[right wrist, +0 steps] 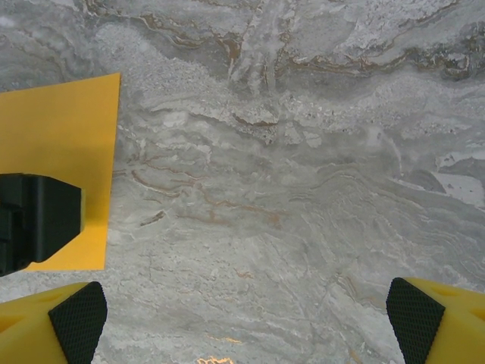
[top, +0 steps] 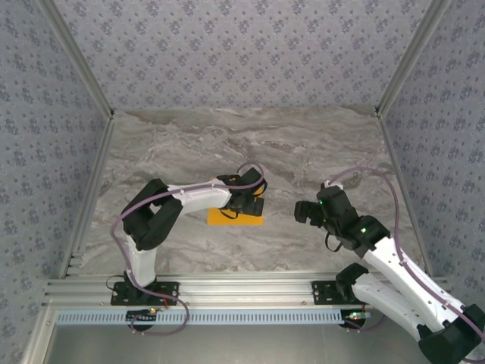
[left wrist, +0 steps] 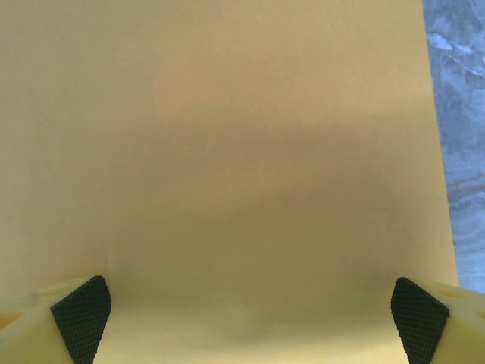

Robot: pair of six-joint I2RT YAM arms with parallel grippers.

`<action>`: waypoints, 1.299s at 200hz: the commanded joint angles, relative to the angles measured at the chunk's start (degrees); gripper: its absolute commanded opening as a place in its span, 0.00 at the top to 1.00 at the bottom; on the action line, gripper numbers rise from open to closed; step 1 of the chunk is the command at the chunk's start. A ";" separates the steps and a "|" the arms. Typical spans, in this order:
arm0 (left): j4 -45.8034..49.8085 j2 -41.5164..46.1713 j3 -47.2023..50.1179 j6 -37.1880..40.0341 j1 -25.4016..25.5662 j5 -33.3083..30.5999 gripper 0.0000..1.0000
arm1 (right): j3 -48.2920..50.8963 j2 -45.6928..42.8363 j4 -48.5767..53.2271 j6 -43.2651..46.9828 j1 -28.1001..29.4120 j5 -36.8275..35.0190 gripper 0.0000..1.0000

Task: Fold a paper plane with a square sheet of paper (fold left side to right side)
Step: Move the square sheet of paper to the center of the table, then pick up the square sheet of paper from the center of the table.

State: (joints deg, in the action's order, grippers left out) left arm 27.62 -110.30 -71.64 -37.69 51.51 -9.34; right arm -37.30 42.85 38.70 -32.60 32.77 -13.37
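Sheet: the square sheet of paper (top: 227, 218) lies flat on the marble tabletop (top: 227, 144), near the front and left of centre.
Left gripper (top: 248, 203): directly over the sheet's right part, jaws spread wide.
Left fingers (left wrist: 81, 315): pads far apart with only paper beneath; nothing gripped, contact with the sheet cannot be told.
Right gripper (top: 305, 211): over bare marble, near the sheet's right edge.
Right fingers (right wrist: 78, 318): spread wide, holding nothing, clear of the sheet.
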 commanded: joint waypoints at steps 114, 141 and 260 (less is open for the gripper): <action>-7.81 29.38 17.97 -3.58 -13.32 17.01 0.02 | -7.41 24.47 -11.41 6.71 0.78 3.48 0.00; -16.85 31.79 25.69 -7.51 -17.63 25.77 0.03 | -12.32 33.90 -15.09 9.42 0.67 5.00 0.00; -23.67 20.50 27.74 -9.60 -18.65 27.98 0.04 | -44.56 72.05 -12.79 11.62 0.18 12.97 0.00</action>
State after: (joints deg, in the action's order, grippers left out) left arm 4.40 -88.38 -42.92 -46.83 32.99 19.46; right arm -77.36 111.07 22.63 -21.52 33.04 -1.23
